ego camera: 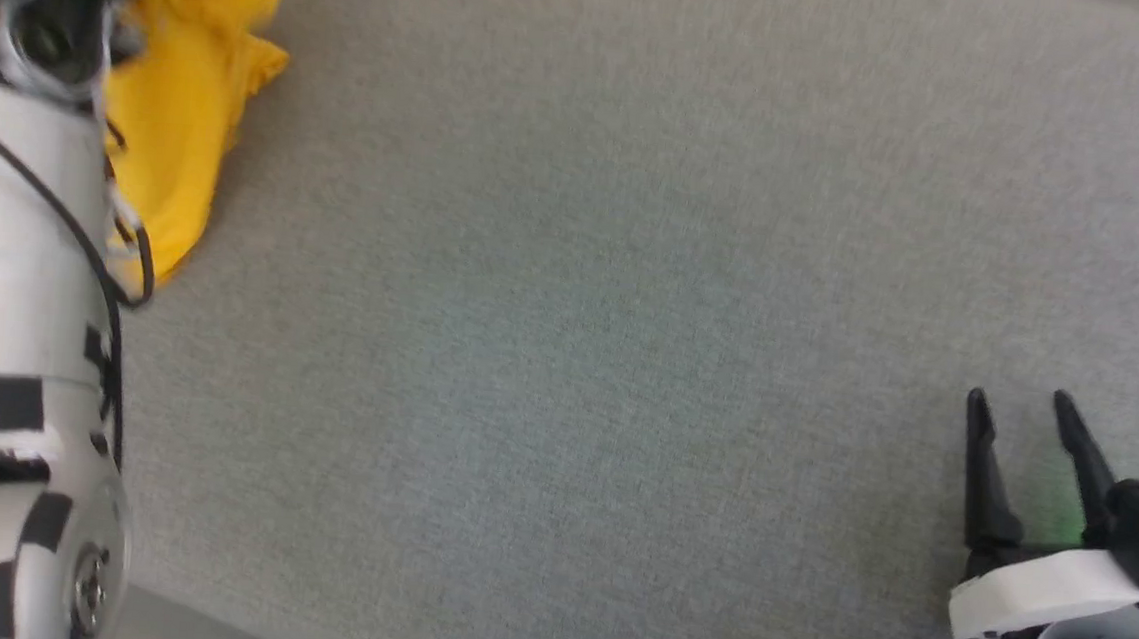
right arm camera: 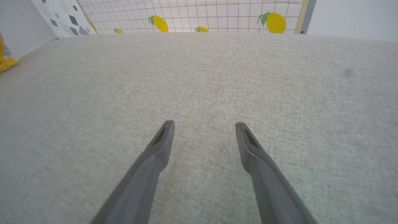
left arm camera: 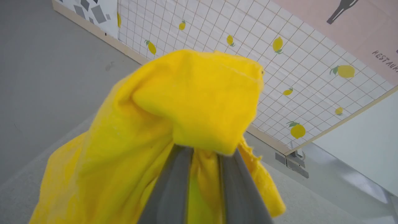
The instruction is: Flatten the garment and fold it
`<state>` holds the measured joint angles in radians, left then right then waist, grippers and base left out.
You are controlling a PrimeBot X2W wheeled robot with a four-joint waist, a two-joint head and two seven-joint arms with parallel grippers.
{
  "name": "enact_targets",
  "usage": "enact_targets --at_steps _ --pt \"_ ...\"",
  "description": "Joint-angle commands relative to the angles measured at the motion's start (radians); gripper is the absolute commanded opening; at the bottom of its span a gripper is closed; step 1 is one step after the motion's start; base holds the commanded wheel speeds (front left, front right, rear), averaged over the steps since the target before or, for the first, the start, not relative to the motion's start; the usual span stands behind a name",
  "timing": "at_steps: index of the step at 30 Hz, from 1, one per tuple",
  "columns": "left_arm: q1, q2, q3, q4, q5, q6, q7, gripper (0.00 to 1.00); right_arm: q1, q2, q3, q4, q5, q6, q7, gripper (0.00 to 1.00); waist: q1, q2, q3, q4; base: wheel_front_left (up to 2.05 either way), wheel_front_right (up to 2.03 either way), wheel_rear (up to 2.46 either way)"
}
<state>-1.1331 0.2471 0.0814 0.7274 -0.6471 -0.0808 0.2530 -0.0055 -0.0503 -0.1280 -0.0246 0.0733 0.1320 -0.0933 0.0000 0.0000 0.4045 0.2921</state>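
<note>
Grey fabric surface (ego camera: pixel 630 314), lemon-print grid wall (left arm camera: pixel 311 77) — smooth grey floor (left arm camera: pixel 46 77)

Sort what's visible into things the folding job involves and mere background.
Job: garment, bunched in the shut left pincer; open right pincer; grey fabric surface beneath it.
Background: lemon-print grid panel; pink poster; speckled panel.

Open grey surface (ego camera: pixel 580 310), garment (ego camera: pixel 188 112) far left
</note>
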Motion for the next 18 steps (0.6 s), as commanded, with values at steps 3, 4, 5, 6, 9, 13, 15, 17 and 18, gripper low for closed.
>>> enact_targets --at_steps 3,4,5,6,9,13,15,17,18 --pt "-0.076 -0.006 -0.038 -0.056 0.004 -0.023 0.029 0.00 -0.015 0.000 0.009 0.050 0.029 -0.001 -0.034 1.00 0.0000 0.0000 -0.155 -0.046 0.00 0.00 0.00" --pt "-0.097 -0.016 -0.047 -0.073 -0.005 -0.028 0.042 0.00 -0.015 0.000 0.011 0.065 0.037 -0.001 -0.042 1.00 0.0000 0.0000 -0.171 -0.058 0.00 0.00 0.00" --pt "-0.113 -0.022 -0.058 -0.086 -0.008 -0.031 0.051 0.00 -0.017 0.000 0.014 0.078 0.042 -0.001 -0.049 1.00 0.0000 0.0000 -0.185 -0.070 0.00 0.00 0.00" --pt "-0.131 -0.037 -0.074 -0.100 -0.016 -0.035 0.066 0.00 -0.019 0.000 0.017 0.095 0.049 -0.001 -0.058 1.00 0.0000 0.0000 -0.203 -0.084 0.00 0.00 0.00" --pt "-0.169 -0.085 -0.110 -0.137 -0.047 -0.042 0.103 0.00 -0.024 0.000 0.029 0.128 0.065 -0.001 -0.077 1.00 0.0000 0.0000 -0.237 -0.127 0.00 0.00 0.00" --pt "-0.170 -0.161 -0.170 -0.185 -0.134 -0.048 0.162 0.00 -0.031 0.000 0.045 0.176 0.084 -0.001 -0.102 1.00 0.0000 0.0000 -0.285 -0.209 0.00 0.00 0.00" --pt "-0.144 -0.176 -0.194 -0.196 -0.166 -0.048 0.168 0.00 -0.031 0.000 0.049 0.190 0.088 -0.001 -0.109 1.00 0.0000 0.0000 -0.295 -0.240 0.00 0.00 0.00" --pt "-0.095 -0.186 -0.231 -0.201 -0.191 -0.049 0.167 0.00 -0.027 0.000 0.049 0.204 0.093 -0.001 -0.115 1.00 0.0000 0.0000 -0.307 -0.267 0.00 0.00 0.00" --pt "-0.065 -0.190 -0.251 -0.205 -0.206 -0.049 0.167 0.00 -0.024 0.000 0.047 0.208 0.093 -0.001 -0.117 1.00 0.0000 0.0000 -0.311 -0.279 0.00 0.00 0.00"
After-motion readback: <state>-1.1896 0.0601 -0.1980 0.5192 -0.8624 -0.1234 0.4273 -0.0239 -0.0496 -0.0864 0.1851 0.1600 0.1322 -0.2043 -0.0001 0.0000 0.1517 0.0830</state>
